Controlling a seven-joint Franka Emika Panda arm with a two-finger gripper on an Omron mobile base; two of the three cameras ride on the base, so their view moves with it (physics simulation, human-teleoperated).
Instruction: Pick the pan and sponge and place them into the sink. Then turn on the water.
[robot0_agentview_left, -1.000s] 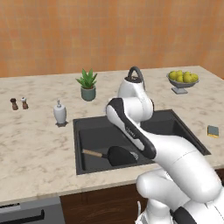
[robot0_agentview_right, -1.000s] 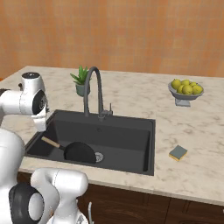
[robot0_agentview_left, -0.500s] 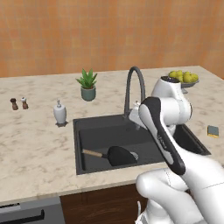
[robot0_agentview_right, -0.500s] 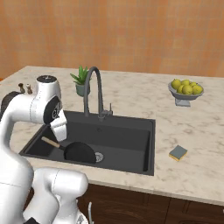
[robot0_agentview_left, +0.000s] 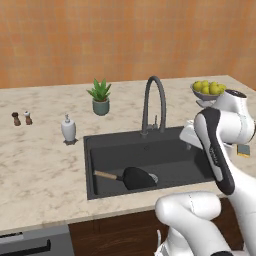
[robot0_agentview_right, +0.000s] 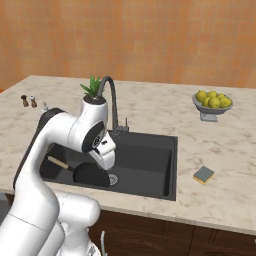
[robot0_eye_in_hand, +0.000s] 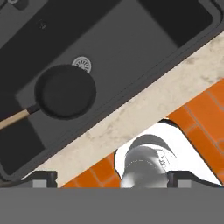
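Observation:
The black pan (robot0_agentview_left: 137, 177) lies on the floor of the dark sink (robot0_agentview_left: 165, 150), its wooden handle pointing left. In the hand view the pan (robot0_eye_in_hand: 65, 91) sits beside the round drain (robot0_eye_in_hand: 82, 64). My gripper (robot0_eye_in_hand: 113, 178) is open with nothing between its fingertips (robot0_eye_in_hand: 43, 177). It hangs above the sink's (robot0_agentview_right: 147, 157) front part, and my arm covers part of the pan (robot0_agentview_right: 90, 175) in the right base view. The yellow sponge (robot0_agentview_right: 203, 174) lies on the counter right of the sink; the left base view shows the sponge (robot0_agentview_left: 243, 150) past my arm. No water shows at the arched faucet (robot0_agentview_left: 152, 100).
A bowl of lemons (robot0_agentview_right: 212, 102) stands at the back right. A potted plant (robot0_agentview_left: 100, 97), a soap dispenser (robot0_agentview_left: 68, 129) and two small shakers (robot0_agentview_left: 22, 118) stand left of the faucet (robot0_agentview_right: 112, 100). Orange floor tiles (robot0_eye_in_hand: 192, 109) lie below the counter edge.
My arm has swung from the left of the sink toward its middle, with the gripper staying open. The pan and sponge have not moved.

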